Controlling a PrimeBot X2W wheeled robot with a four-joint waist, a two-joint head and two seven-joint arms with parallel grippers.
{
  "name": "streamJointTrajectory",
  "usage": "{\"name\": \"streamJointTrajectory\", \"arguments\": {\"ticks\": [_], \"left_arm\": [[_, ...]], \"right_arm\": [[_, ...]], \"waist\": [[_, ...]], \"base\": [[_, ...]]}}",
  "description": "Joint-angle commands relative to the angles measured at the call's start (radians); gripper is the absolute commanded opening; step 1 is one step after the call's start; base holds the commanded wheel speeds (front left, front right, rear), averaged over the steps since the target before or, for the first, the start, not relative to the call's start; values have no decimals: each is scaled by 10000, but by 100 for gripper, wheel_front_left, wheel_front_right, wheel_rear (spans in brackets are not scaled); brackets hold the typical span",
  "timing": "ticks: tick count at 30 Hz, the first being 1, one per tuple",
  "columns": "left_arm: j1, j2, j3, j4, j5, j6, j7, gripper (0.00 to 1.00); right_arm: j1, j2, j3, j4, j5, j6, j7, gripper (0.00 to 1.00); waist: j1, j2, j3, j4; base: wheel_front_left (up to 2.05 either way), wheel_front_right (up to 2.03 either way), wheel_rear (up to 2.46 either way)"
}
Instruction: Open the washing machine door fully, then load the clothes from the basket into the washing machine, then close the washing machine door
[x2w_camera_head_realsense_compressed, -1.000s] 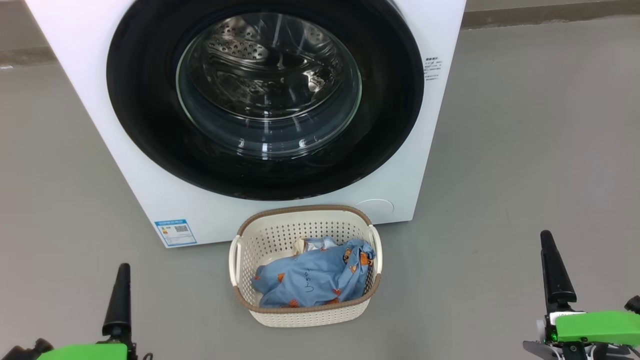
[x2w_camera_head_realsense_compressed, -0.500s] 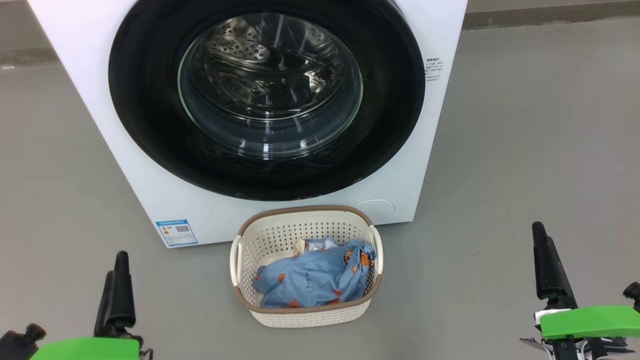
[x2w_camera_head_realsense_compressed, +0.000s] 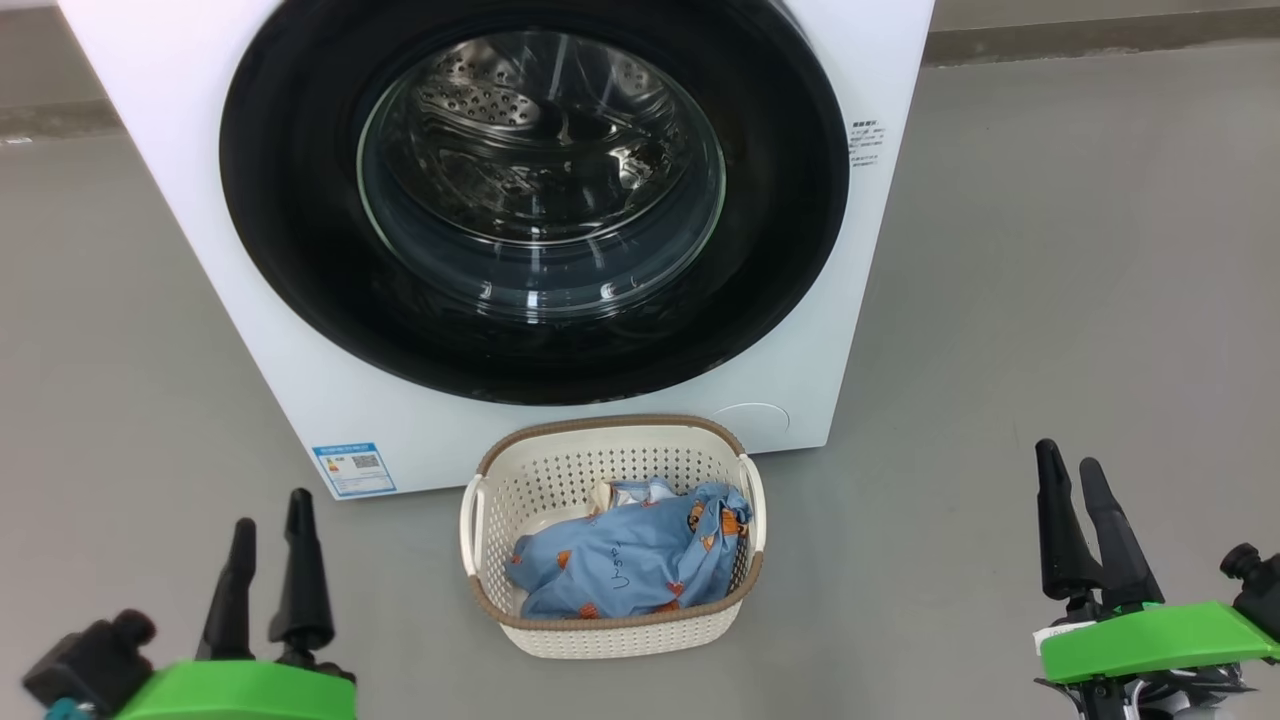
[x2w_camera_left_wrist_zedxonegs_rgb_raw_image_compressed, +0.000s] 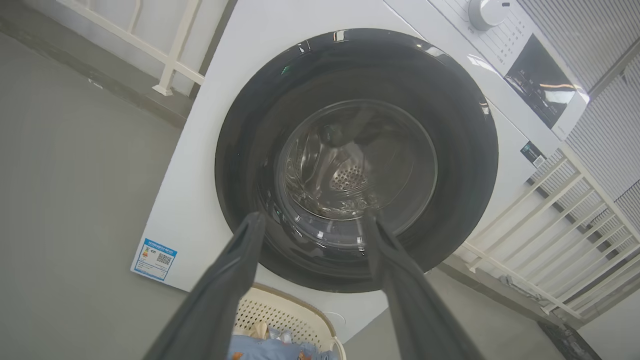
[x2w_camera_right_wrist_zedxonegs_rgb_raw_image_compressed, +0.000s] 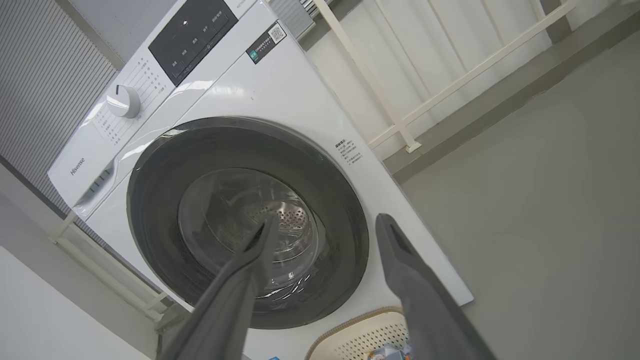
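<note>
With the washing machine door shut and clothes in the basket, opening comes first: the left tool or right tool, both spread empty, must hook its rim.

a smooth grey floor spreads across the head view, matte and evenly lit. along the top right edge of that view a darker raised strip runs at the foot of the wall. in the right wrist view a white railing slants across the upper right before a pale wall, and ribbed grey panelling covers the upper left.
</note>
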Motion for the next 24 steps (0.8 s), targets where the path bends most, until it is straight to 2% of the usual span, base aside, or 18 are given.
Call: {"name": "streamJointTrajectory", "arguments": {"ticks": [1,12,24], "left_arm": [[-95,192,86,-419,588,145,-134,100],[-13,214,-666,-480,3383,1130,-458,100],[55,236,-1271,-75,5044,1391,-783,100]], "right_arm": [[-486,-120,204,-387,-457,12,-124,100],[-450,-130,227,-420,-2416,14,-446,100],[-440,-140,276,258,-4015,16,-769,100]], "waist": [[-1,-1,1,-2],[-1,-1,-20,-48],[-1,-1,-33,-29]], "base": [[0,0,0],[0,0,0],[0,0,0]]}}
